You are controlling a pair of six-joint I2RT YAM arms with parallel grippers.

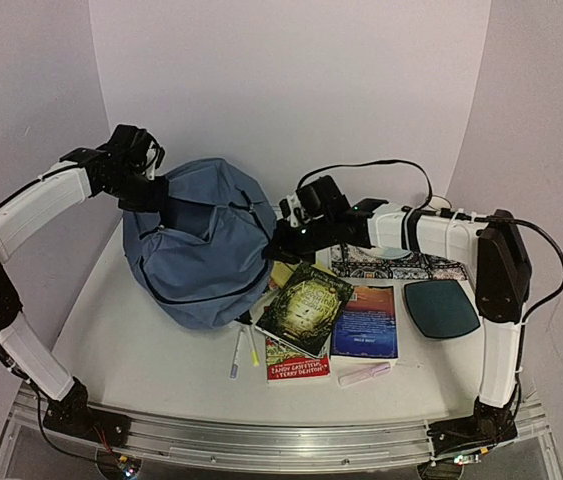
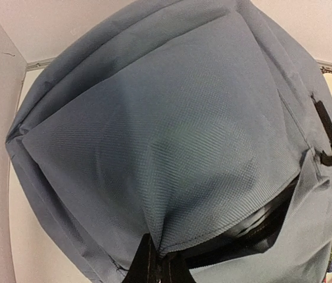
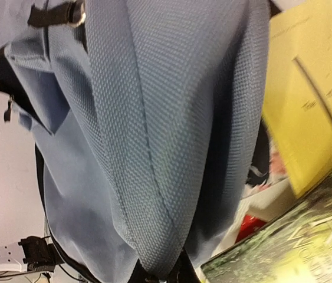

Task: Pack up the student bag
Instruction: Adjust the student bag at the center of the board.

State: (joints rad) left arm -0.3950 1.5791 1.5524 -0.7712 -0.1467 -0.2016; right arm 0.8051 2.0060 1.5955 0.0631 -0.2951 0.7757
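Observation:
The student bag (image 1: pixel 201 255), slate-blue fabric with dark zippers, lies slumped at the middle left of the table. My left gripper (image 1: pixel 157 196) is at its upper left edge, shut on a fold of the fabric. In the left wrist view that gripper (image 2: pixel 162 260) pinches the blue flap beside the dark, partly open zipper mouth (image 2: pixel 254 227). My right gripper (image 1: pixel 277 240) is at the bag's right side. The right wrist view shows it (image 3: pixel 167 275) shut on a ridge of the student bag (image 3: pixel 154 118).
Right of the bag lie a green book (image 1: pixel 307 303), a blue book (image 1: pixel 366 320), a red book (image 1: pixel 297 366), a yellow book (image 3: pixel 313 88) and a patterned item (image 1: pixel 401 263). Two pens (image 1: pixel 237 355), a pink object (image 1: pixel 364 373) and a dark squarish pad (image 1: pixel 441 306) are nearby.

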